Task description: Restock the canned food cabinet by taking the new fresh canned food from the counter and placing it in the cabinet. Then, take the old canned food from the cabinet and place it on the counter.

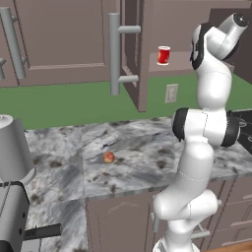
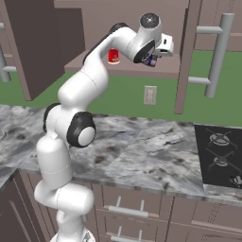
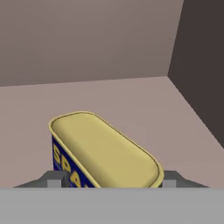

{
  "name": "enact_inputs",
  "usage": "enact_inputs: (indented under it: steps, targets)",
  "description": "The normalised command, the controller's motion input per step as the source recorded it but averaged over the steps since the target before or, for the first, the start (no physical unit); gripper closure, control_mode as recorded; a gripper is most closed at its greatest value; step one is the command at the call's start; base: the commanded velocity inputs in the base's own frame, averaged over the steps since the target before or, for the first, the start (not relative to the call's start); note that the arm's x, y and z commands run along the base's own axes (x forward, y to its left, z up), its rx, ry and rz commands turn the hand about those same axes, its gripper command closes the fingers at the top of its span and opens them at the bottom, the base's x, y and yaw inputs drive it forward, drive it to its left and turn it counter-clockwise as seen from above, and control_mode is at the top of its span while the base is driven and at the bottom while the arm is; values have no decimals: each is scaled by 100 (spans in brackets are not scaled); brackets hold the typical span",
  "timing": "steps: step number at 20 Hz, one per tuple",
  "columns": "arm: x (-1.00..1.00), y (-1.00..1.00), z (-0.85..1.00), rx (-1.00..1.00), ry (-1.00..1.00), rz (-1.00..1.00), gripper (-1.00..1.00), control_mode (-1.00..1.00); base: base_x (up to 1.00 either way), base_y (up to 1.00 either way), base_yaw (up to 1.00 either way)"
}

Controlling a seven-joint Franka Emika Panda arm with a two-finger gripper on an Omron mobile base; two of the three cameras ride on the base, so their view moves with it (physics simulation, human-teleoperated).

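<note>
Claw (image 3: 107, 183) straddles the blue tin (image 3: 103, 153) on the cabinet shelf (image 3: 131, 100), grip uncertain; red can (image 1: 164, 55) already shelved, worktop (image 1: 147, 147) delivery remains.

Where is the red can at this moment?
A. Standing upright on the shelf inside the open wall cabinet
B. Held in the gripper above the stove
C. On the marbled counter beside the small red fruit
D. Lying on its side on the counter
A: the red can stands upright on the cabinet shelf, well above the counter, where the small red fruit lies alone.
</note>
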Motion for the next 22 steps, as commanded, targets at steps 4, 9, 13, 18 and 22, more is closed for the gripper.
enact_inputs:
  steps: [4,9,13,18,22]
  targets:
    - [0,0,0,0,0,0,100,-100,0,0,0]
    - [-5,0,0,0,0,0,100,-100,0,0,0]
    - [-57,7,6,0,-11,0,100,-100,0,0,0]
    - [-90,16,30,0,-25,0,100,-100,0,0,0]
    - [-100,19,23,-4,-26,0,100,-100,0,0,0]
